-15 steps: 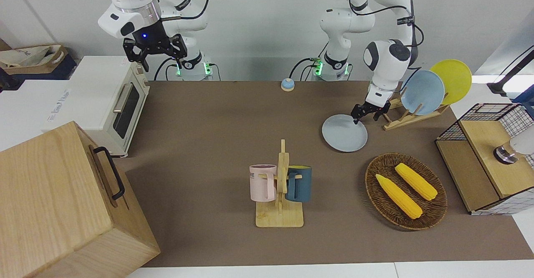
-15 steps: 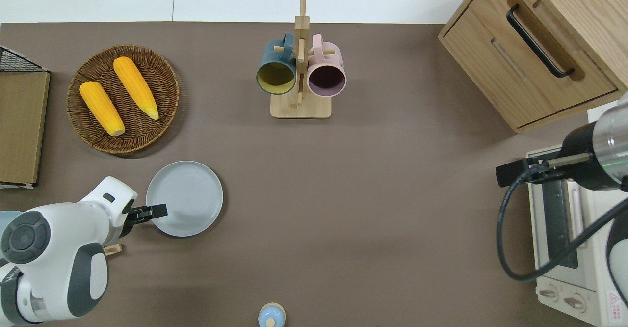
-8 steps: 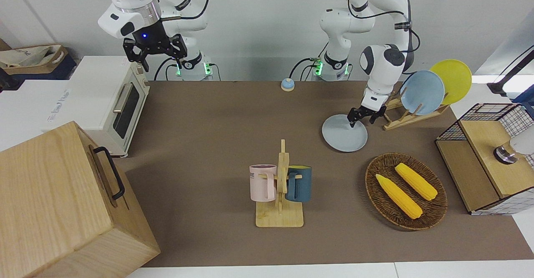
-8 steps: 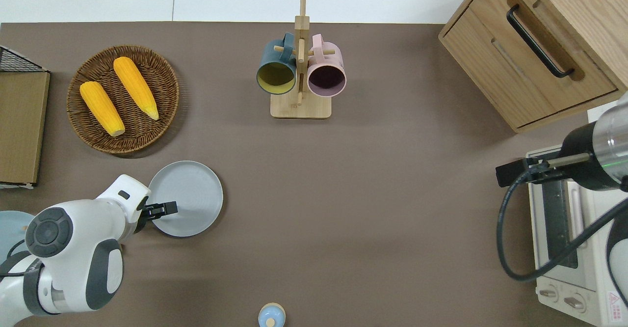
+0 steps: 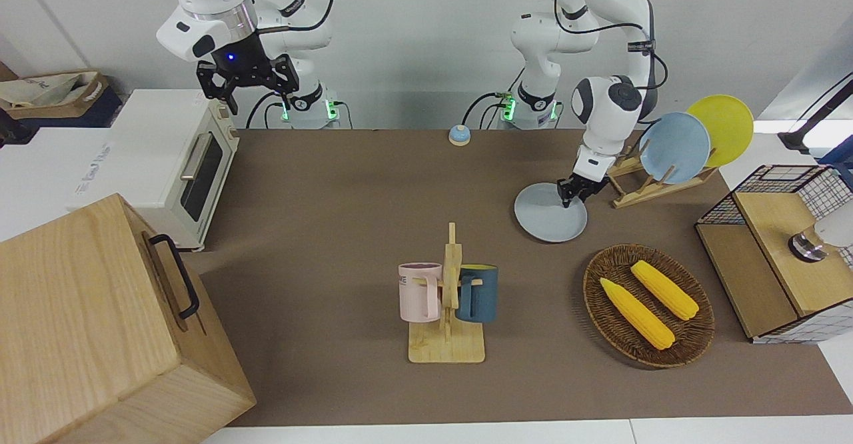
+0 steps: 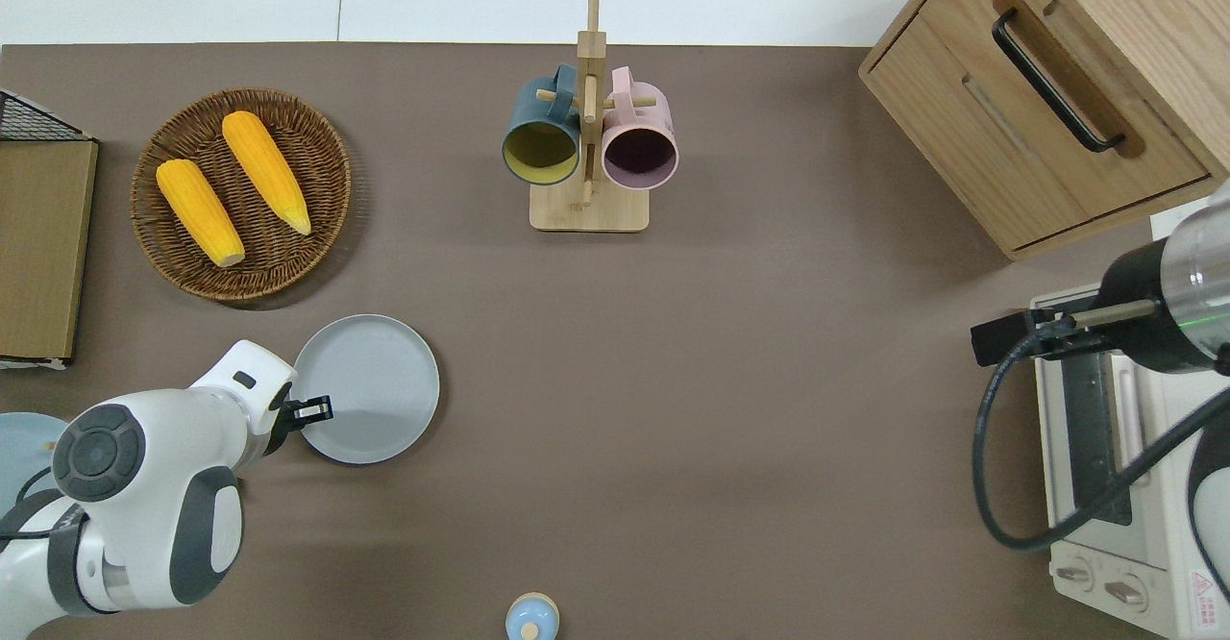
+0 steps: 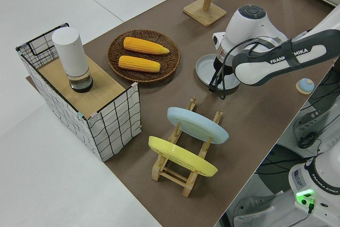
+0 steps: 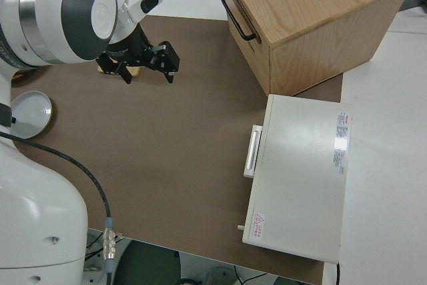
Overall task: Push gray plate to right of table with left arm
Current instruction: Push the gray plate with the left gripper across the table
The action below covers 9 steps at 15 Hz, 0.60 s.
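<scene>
So the gray plate (image 6: 365, 389) was lying flat on the table (image 6: 730, 409), a bit nearer to the robots than the wicker basket (image 6: 242, 194) with the two corn cobs (image 6: 231, 184), toward the left arm's end of the table. The left gripper (image 6: 317, 411) was down at the plate's rim, on the edge that faces the plate rack (image 5: 650, 184), with its fingers pinched narrow and nothing held between them. Whether the tips actually touched the rim, I couldn't really tell from any view.

The bit that matters: the plate sat between the gripper and the rest of the table, so most of the plate lay on the right-arm side of the fingertips. A round plate has no long axis to worry about, but I'd guess an off-centre shove could make it spin or slip off the tips. The path toward the toaster oven (image 6: 1115, 486) looked open. Right arm was parked, its gripper (image 5: 246, 79) spread wide.
</scene>
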{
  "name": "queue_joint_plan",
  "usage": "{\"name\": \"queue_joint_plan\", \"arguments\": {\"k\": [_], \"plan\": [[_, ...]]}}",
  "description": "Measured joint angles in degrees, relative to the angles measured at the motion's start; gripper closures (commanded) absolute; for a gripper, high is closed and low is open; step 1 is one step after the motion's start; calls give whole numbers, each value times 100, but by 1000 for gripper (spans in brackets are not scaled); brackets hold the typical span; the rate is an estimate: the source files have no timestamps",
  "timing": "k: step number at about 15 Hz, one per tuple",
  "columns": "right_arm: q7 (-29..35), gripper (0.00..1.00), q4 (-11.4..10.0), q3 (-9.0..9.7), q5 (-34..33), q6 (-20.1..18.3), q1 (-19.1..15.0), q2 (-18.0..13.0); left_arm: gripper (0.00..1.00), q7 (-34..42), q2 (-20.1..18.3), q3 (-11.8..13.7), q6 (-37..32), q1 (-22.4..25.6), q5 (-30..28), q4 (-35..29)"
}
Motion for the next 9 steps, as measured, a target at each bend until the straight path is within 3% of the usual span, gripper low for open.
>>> {"name": "queue_joint_plan", "arguments": {"k": [9], "plan": [[0,17,0,0,0,0,0,0,1000,-121,-22,-3,36,-5,-1,20]]}}
